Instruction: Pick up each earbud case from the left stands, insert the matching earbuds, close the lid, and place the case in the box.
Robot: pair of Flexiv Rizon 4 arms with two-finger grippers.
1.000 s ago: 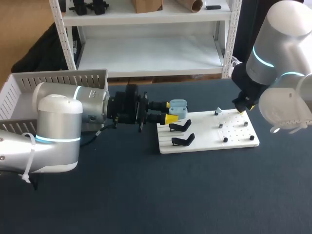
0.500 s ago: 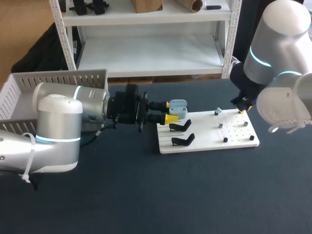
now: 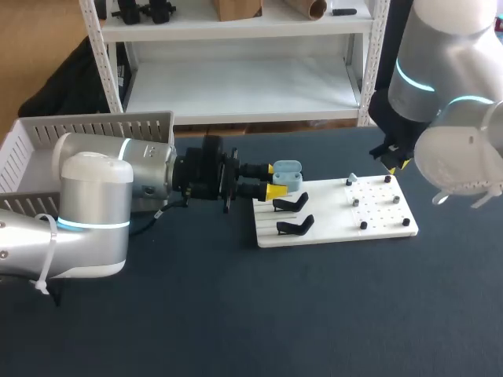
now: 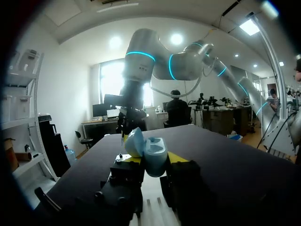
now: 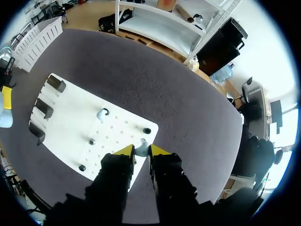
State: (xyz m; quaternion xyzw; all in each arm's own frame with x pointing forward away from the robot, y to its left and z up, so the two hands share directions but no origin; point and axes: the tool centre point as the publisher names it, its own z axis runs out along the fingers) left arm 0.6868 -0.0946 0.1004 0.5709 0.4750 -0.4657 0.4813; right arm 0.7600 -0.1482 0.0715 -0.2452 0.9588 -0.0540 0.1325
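Note:
My left gripper (image 3: 277, 180) is shut on a light blue earbud case (image 3: 288, 174), held above the left part of the white board (image 3: 338, 214). In the left wrist view the case (image 4: 151, 154) stands between the yellow tips with its lid open. My right gripper (image 3: 393, 162) hangs above the board's far right corner. In the right wrist view this gripper (image 5: 142, 150) is shut on a small pale earbud (image 5: 142, 146), lifted over the board (image 5: 66, 127). A second pale earbud (image 3: 351, 180) rests on a peg of the board.
Three empty black stands (image 3: 291, 204) (image 3: 296, 226) sit on the board's left part, and several small dark pegs (image 3: 363, 225) on its right part. A white slatted box (image 3: 86, 129) stands at the far left, behind my left arm.
My right gripper's fingers came together on the earbud at the board's far right corner, then rose with it. The left arm and the case have not moved.

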